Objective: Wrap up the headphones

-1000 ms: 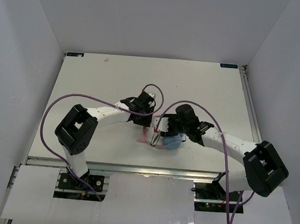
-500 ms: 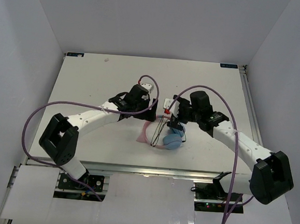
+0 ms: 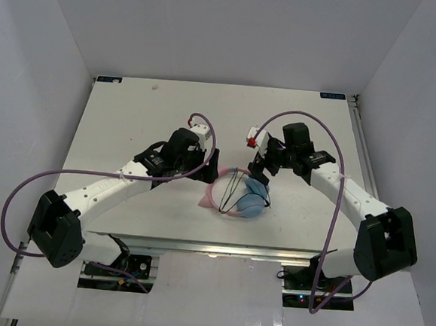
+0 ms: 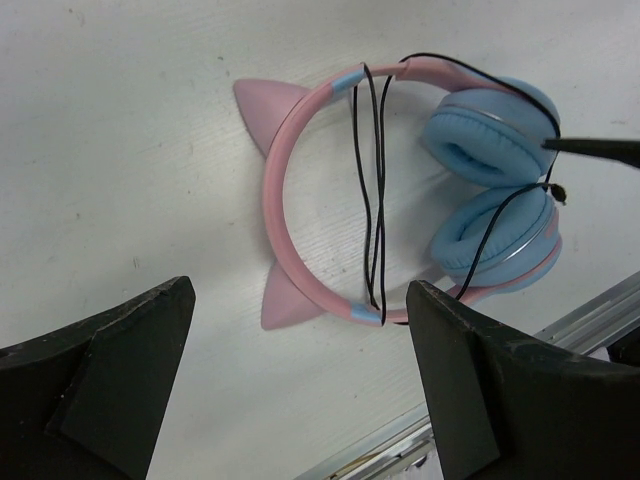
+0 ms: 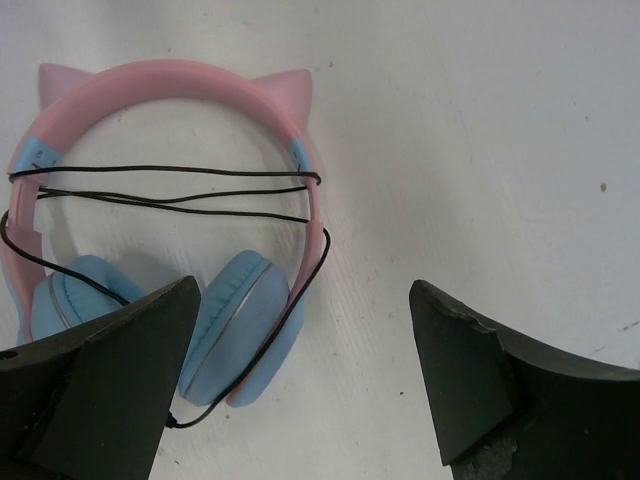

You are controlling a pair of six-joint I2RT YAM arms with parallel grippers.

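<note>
Lying flat on the counter, the headphones rested apart from both pairs of fingers. The left fingers and right fingers were spread wide, holding nothing.

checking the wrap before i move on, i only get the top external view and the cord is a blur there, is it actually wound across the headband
Observer: Yes. In the left wrist view the thin black cord crosses the arch of the pink plastic headphones with cat-ear points in about three strands, from one side to the other.
Operator: is either end effector gripping anything
Observer: No. The left end effector and the right end effector are both open above the headphones, with nothing gripped.
Operator: any slack
Observer: Yes. In the right wrist view a loose run of cord curves around the outside of the round light-blue ear cups.
</note>
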